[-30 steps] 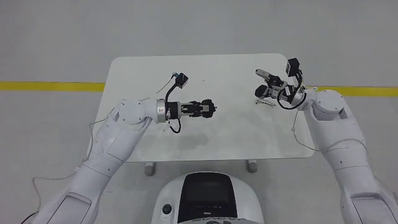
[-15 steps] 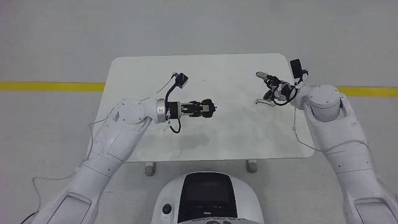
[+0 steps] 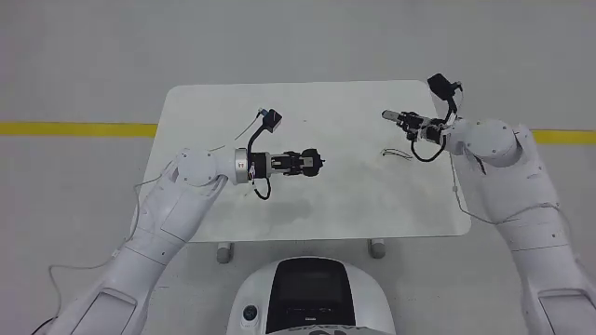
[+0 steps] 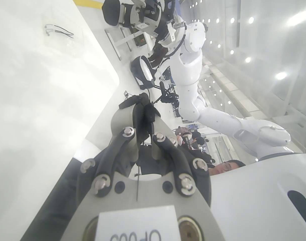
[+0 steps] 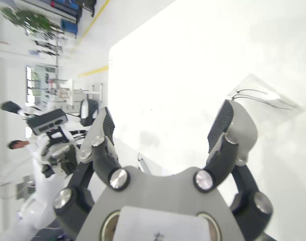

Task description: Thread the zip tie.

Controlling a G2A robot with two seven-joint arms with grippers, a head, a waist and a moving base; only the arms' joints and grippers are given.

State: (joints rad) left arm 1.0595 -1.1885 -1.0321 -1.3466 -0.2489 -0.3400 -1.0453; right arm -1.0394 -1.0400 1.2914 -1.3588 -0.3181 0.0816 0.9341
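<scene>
On the white table (image 3: 233, 112), seen from above, two spare ties (image 3: 396, 154) lay as thin dark lines near the right-hand edge. The left arm stretched level over the middle of the table, and its left gripper (image 3: 317, 161) pointed across at the other arm. The right arm was bent at the elbow. Its right gripper (image 3: 389, 115) hung above the far right part of the table, just beyond the spare ties and well apart from the left gripper.

From the left wrist, the claw was pressed together on one thin black zip tie (image 4: 137, 185), whose strip ran back between the fingers toward the palm plate. Farther off, a clear bag (image 4: 67, 45) lay flat near the table's rounded corner. The two spare ties (image 4: 60, 31) lay side by side within its outline, heads at the same end (whether inside the bag or on top of it could not be told).

From the right wrist, the claw was spread wide with nothing between its ribbed pads (image 5: 224, 116). The clear bag (image 5: 280, 101) lay on the table just past one fingertip, and the same two black ties (image 5: 253, 92) showed through it.
</scene>
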